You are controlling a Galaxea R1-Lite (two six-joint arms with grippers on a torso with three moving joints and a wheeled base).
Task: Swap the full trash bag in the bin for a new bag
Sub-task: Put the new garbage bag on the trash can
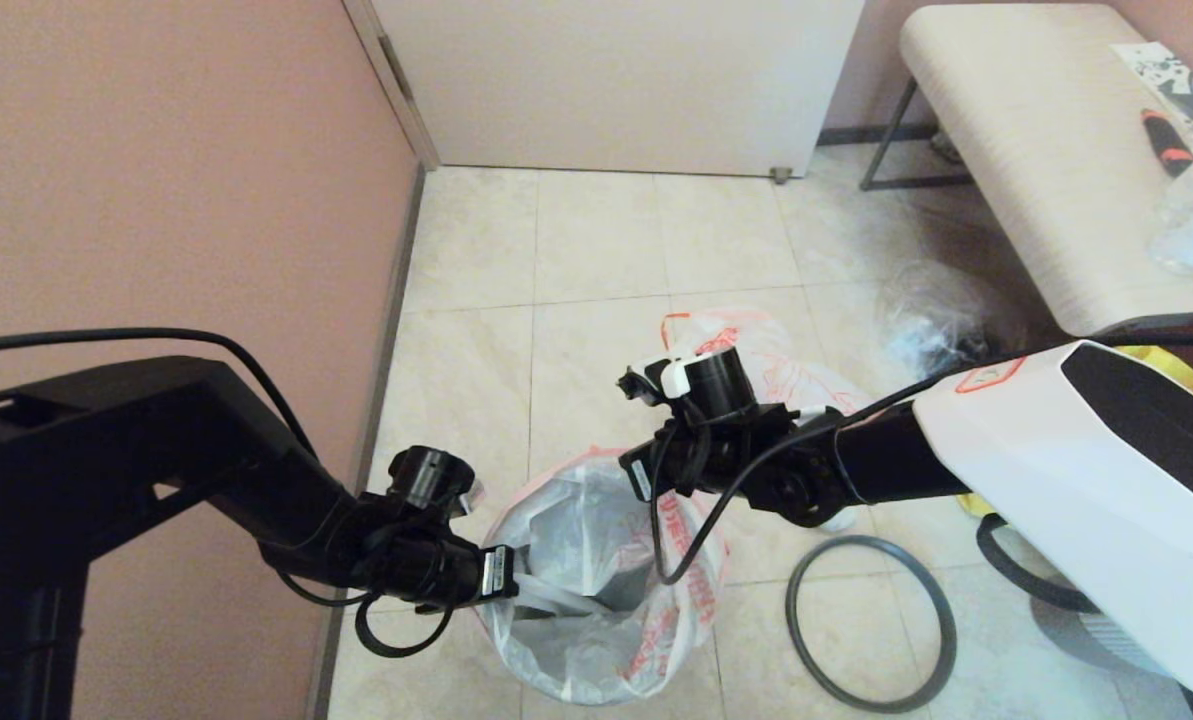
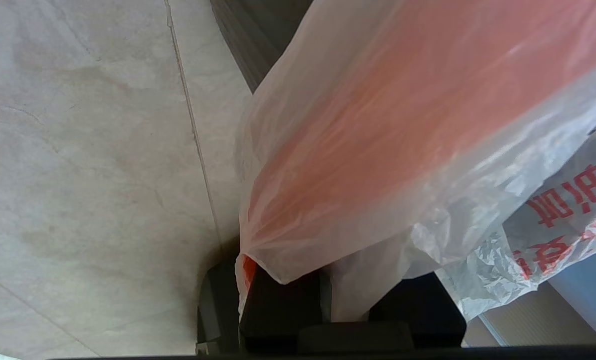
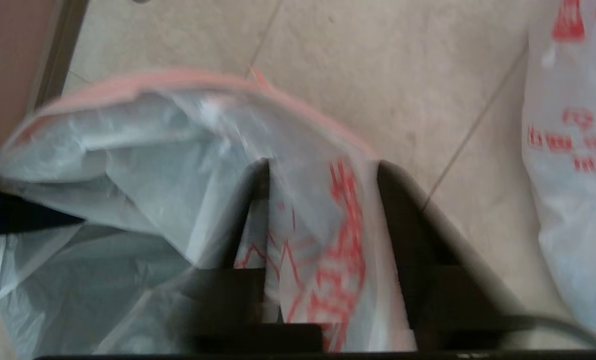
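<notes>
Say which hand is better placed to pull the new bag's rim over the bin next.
Probably right: the right hand straddles the new bag's loose rim, fingers apart. The left hand is shut on the opposite edge, anchoring it.

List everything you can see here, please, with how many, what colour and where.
new bag: one, white with red print, draped over the bin
bin: one, grey, on the floor inside that bag
full bag: one, white and red, on the floor behind
hoop: one, dark grey, on the floor right of the bin
clear bag: one, by the bench
bench: one, cream, far right
left hand: black, pinching the new bag's edge
right hand: black, fingers apart astride the opposite edge
</notes>
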